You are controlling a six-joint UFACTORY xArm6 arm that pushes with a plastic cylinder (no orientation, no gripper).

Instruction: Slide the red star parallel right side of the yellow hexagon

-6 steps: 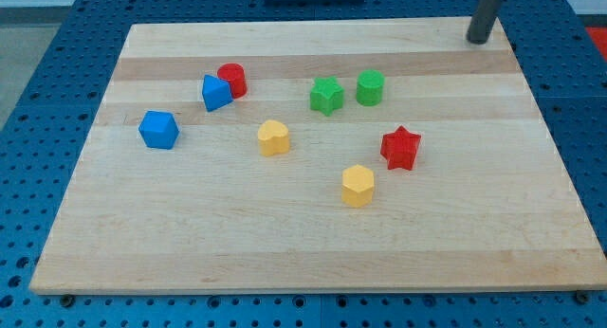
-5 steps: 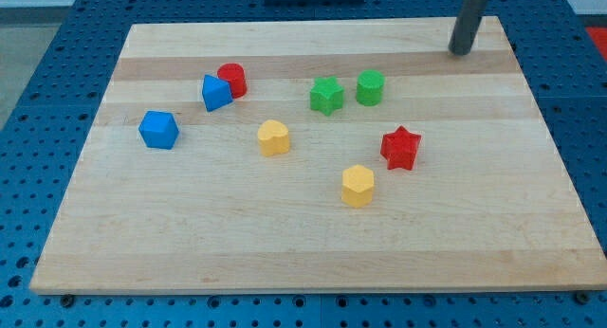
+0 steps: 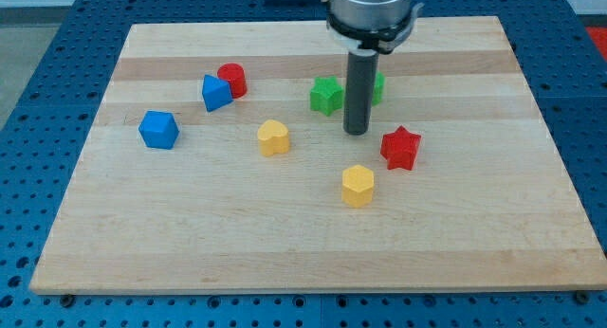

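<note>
red star [image 3: 400, 147] right of surface [image 3: 285, 252] centre, up-right of yellow hexagon [image 3: 358, 186] | my tip [image 3: 357, 132] just up-left of star, apart | tool: plain rod, no jaws | star likely light, rigid, slides easily; push its upper face, may spin off points

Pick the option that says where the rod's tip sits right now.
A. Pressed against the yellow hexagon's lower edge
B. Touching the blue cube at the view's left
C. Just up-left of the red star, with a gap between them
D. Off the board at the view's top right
C: my tip stands on the board just up-left of the red star, with bare wood showing between them, and above the yellow hexagon.
</note>
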